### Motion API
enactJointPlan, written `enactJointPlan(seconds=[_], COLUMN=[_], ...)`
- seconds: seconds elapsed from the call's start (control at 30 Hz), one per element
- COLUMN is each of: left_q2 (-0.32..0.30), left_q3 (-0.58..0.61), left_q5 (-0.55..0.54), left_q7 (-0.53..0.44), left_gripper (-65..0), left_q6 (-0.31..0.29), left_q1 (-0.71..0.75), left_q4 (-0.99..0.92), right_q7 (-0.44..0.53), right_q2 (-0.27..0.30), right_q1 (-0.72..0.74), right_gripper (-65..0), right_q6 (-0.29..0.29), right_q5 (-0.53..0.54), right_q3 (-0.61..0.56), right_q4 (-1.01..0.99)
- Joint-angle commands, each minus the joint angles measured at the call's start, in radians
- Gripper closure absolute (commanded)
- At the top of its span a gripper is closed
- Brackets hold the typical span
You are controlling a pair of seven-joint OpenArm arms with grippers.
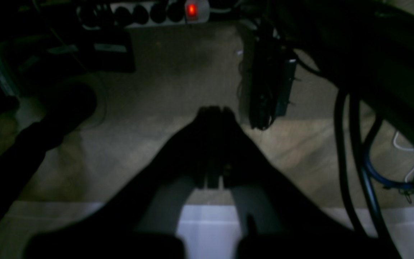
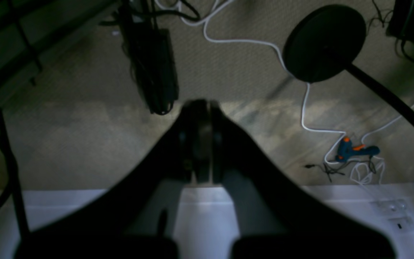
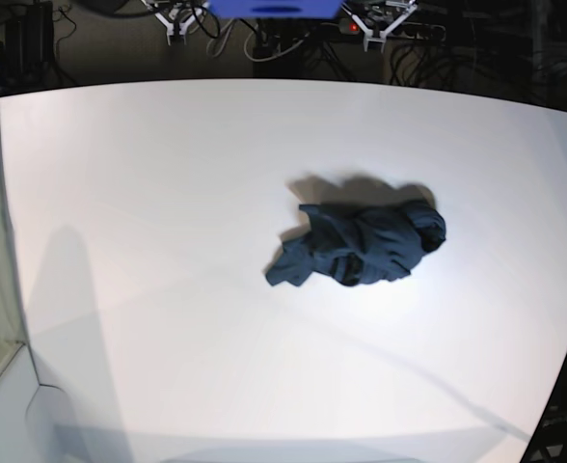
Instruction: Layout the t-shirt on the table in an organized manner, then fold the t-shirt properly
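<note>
I am starting with nothing in hand. In the base view the shirt (image 3: pixel 361 243) is lying in a crumpled heap on the desk (image 3: pixel 148 193), a little right of its middle, with no sleeve, hem or collar I can pick out for certain. My arms are showing only at the top edge there, so both are well apart from the cloth.

Going left to right in that view, my right tool (image 2: pixel 201 108) is clenched on nothing, its tips pressed together. From its own camera it is pointing past the near desk edge at the floor, with a white cable (image 2: pixel 302 108) and a small blue and orange hand tool (image 2: pixel 354 151) lying off to its right. My left tool (image 1: pixel 214 111) is clenched and empty too, likewise looking over the desk edge at the floor, a lit power strip (image 1: pixel 164 10) far ahead of it.

To do this well, I judge I should be releasing both tools before coming down, then taking two outer points of the heap well apart, one per tool, pinching one layer only. Lifting and drawing them apart should let the cloth hang open, so I can be laying it flat before any fold.
</note>
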Motion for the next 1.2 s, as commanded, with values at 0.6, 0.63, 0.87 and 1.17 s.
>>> enactJointPlan(seconds=[0.6,0.63,0.87,1.17], left_q2=[-0.123,-0.132,-0.155,-0.155], left_q3=[-0.002,-0.004,-0.007,-0.009], left_q5=[-0.004,-0.004,-0.004,-0.004], left_q7=[0.266,0.289,0.389,0.445], left_gripper=[0.0,0.0,0.0,0.0], left_q6=[0.007,0.007,0.010,0.010], left_q1=[0.633,0.659,0.768,0.826], left_q4=[1.076,1.145,1.504,1.739], right_q7=[-0.014,-0.025,-0.141,-0.290], right_q2=[0.135,0.138,0.157,0.241], right_q1=[-0.585,-0.616,-0.775,-0.897], right_gripper=[0.0,0.0,0.0,0.0], right_q6=[0.019,0.019,0.167,0.179], right_q5=[0.003,0.004,0.029,0.184], right_q3=[-0.001,-0.001,0.009,0.006], right_q4=[0.843,0.903,1.317,1.757])
